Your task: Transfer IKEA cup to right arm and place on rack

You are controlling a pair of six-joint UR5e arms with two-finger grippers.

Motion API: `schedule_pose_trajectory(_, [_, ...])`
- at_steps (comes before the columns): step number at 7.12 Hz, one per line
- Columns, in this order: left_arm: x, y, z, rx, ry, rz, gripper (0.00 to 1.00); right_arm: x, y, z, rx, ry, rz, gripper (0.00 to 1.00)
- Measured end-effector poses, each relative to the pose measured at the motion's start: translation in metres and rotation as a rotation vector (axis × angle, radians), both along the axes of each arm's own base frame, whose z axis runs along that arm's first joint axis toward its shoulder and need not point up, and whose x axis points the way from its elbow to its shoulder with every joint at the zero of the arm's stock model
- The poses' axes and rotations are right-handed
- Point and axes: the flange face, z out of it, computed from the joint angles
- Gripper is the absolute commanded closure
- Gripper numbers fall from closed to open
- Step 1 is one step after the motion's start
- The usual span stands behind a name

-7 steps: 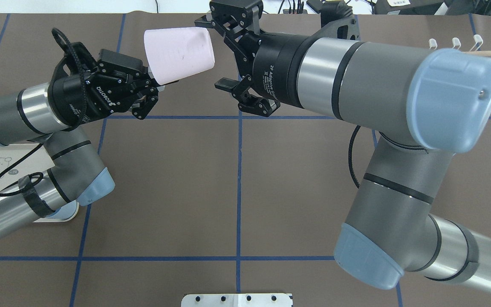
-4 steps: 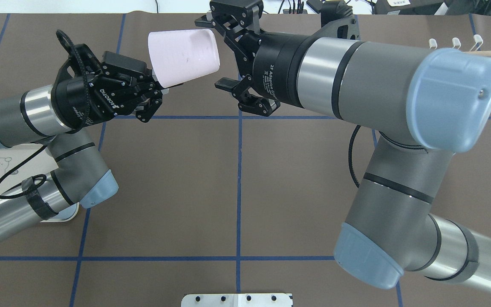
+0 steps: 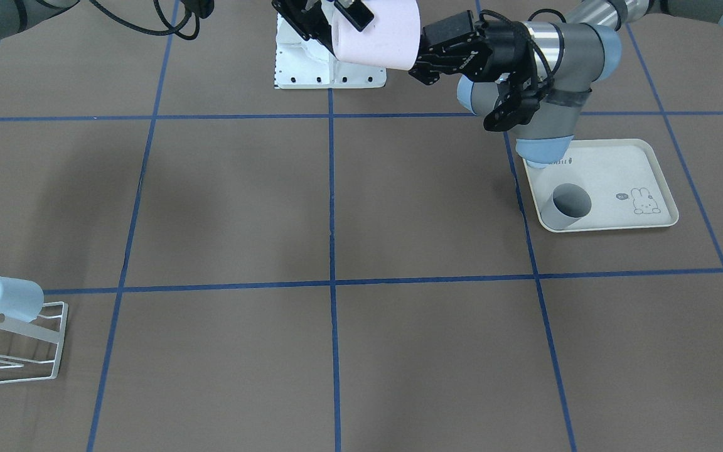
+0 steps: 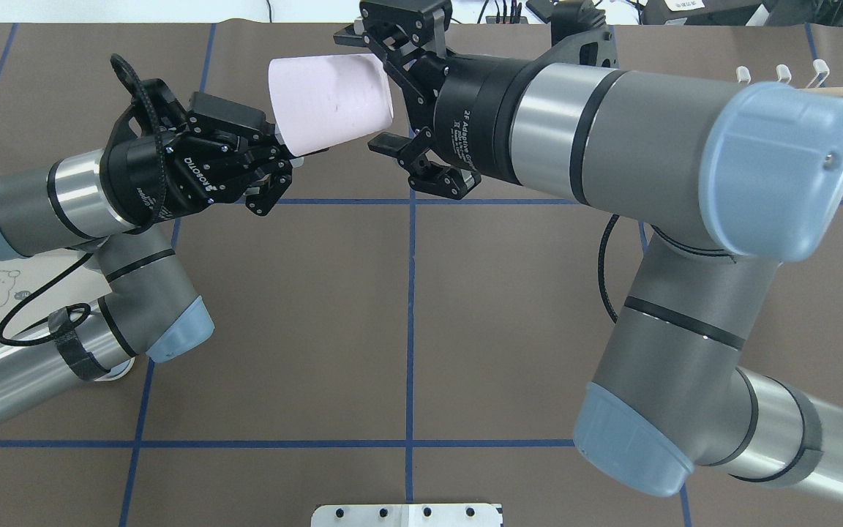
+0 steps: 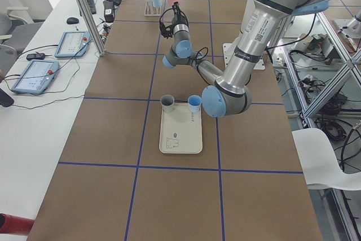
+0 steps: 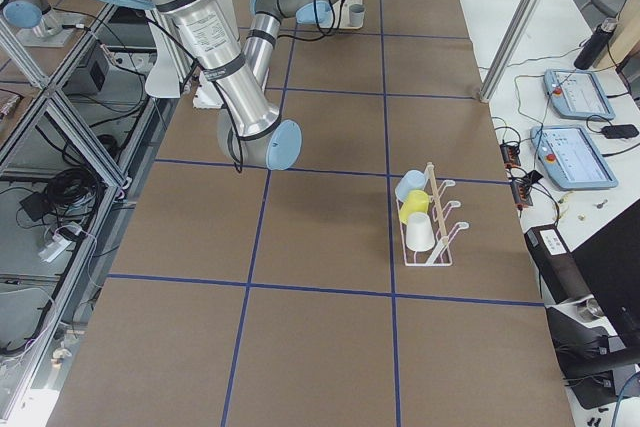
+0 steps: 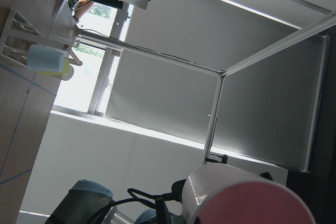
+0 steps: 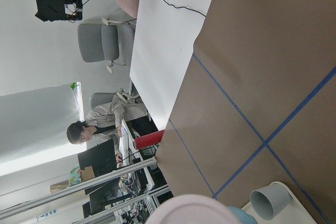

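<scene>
The IKEA cup is pale pink and lies on its side in the air above the far middle of the table. My left gripper is shut on the end nearest to it. My right gripper is open, and the cup's far end sits between its spread fingers without visible contact. The front view shows the same cup and left gripper. The cup's end fills the bottom of the left wrist view. The white wire rack stands at the table's right end and holds three cups.
A cream tray with a rabbit drawing lies under my left arm. It holds a grey cup and a blue cup. A white mounting plate sits at the near edge. A person sits beyond the table.
My left arm has carried the pink cup to the right, so its far end now lies between the right gripper's open fingers. The right arm has not moved.
</scene>
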Motion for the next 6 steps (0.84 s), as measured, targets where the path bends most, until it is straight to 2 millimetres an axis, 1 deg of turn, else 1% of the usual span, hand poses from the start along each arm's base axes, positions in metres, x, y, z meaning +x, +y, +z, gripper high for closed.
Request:
schedule_pose_trajectory(2, [0.0002,0.0007,-0.0006,0.002,0.002,0.001,1.00,0.0002,0.0001,-0.0007,-0.023,-0.017,-0.005,0.19])
schedule_pose_trajectory(3, [-0.0003,0.0012,-0.0013,0.003,0.004,0.001,1.00,0.0003,0.0002,-0.0010,-0.031,-0.023,-0.006,0.30])
schedule_pose_trajectory(4, [-0.0004,0.0017,-0.0019,0.004,0.004,0.002,1.00,0.0004,0.0003,-0.0016,-0.037,-0.028,-0.008,0.54])
schedule_pose_trajectory(5, [-0.0003,0.0017,-0.0019,0.003,0.005,0.001,0.86,0.0005,0.0004,-0.0022,-0.047,-0.036,-0.010,0.94])
schedule_pose_trajectory(6, [-0.0004,0.0016,-0.0020,0.003,0.004,0.000,0.57,0.0007,0.0005,-0.0029,-0.056,-0.045,-0.012,1.00])
